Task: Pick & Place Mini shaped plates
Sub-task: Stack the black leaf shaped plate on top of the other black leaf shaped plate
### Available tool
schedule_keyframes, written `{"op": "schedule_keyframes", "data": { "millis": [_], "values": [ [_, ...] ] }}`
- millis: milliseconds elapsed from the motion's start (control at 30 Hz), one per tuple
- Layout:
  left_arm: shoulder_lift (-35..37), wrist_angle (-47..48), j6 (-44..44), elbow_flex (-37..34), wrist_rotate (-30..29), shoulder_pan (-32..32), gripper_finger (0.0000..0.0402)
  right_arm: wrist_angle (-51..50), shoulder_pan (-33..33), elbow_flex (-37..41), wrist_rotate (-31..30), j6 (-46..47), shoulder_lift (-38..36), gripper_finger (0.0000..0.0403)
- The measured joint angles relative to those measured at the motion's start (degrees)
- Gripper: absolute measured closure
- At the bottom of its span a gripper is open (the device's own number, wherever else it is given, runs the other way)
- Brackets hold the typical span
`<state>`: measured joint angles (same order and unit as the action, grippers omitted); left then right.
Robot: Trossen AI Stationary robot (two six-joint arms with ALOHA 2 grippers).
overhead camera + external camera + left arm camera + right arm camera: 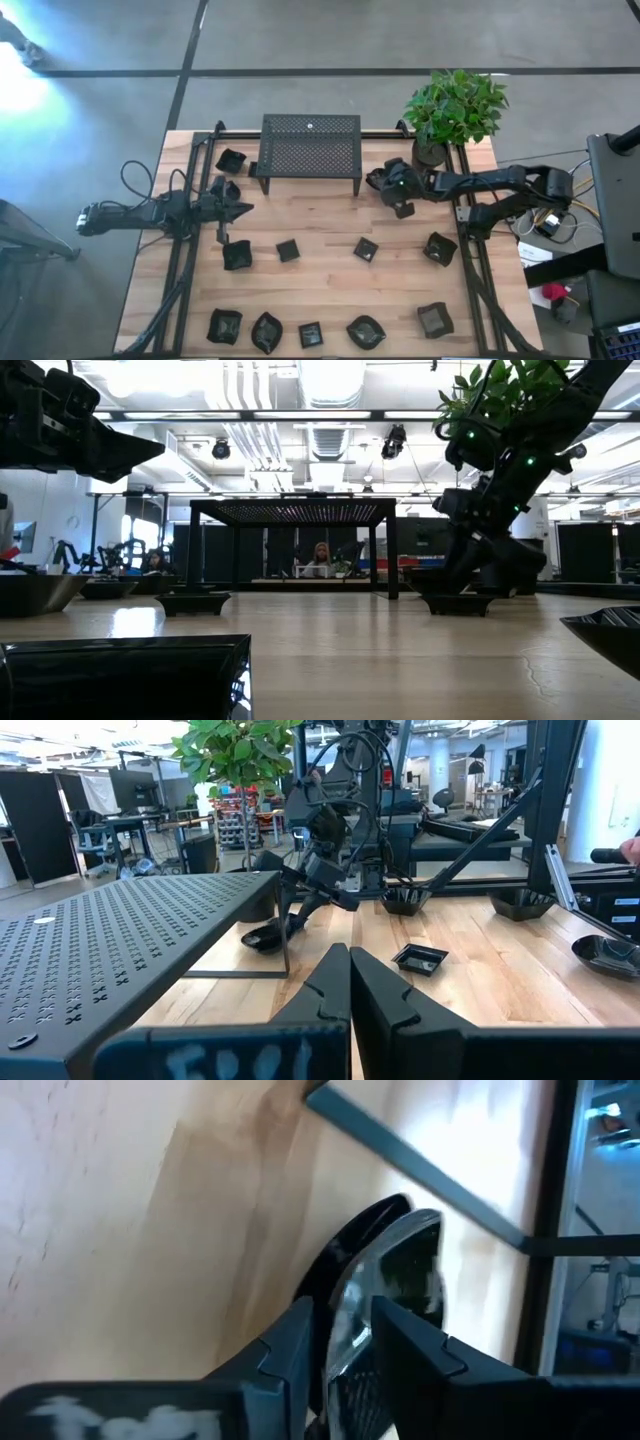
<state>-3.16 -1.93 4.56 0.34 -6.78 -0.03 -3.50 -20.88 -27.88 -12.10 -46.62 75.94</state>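
Several tiny glossy black plates lie flat on the wooden table, among them a square one (365, 248) and a row along the near edge (310, 335). My right gripper (385, 184) is low by the black mesh stand's (310, 145) right front leg, closing on a round plate (390, 1270), which also shows in the left wrist view (265, 938). My left gripper (245, 210) waits at the table's left, shut (350, 970) and above the wood, beside a plate (225, 188). My right gripper is about to pinch the round plate by its rim (352, 1305), one finger inside the dish and one outside. The fingers slant down from the table's right side. The plate sits low by the stand's leg (285, 935); whether its underside touches the wood I cannot tell.
The mesh stand occupies the far middle of the table, with a plate (232, 160) to its left. A potted plant (432, 150) stands at the far right corner behind my right arm. Bare wood lies between the stand and the middle row of plates (288, 250).
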Motion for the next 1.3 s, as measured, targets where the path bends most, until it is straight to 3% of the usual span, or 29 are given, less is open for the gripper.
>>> {"op": "schedule_keyframes", "data": {
  "millis": [600,900,1300],
  "values": [
    [0.0,0.0,0.0,0.0,0.0,0.0,0.0401,-0.9,0.0,0.0,0.2,3.3,-3.7,0.0337],
    [0.0,0.0,0.0,0.0,0.0,0.0,0.0401,-0.9,0.0,0.0,0.2,2.6,-3.7,0.0392],
    [0.0,0.0,0.0,0.0,-0.2,0.0,0.0401,-4.4,-0.9,0.0,4.8,-12.0,-3.8,0.0394]
  ]
}}
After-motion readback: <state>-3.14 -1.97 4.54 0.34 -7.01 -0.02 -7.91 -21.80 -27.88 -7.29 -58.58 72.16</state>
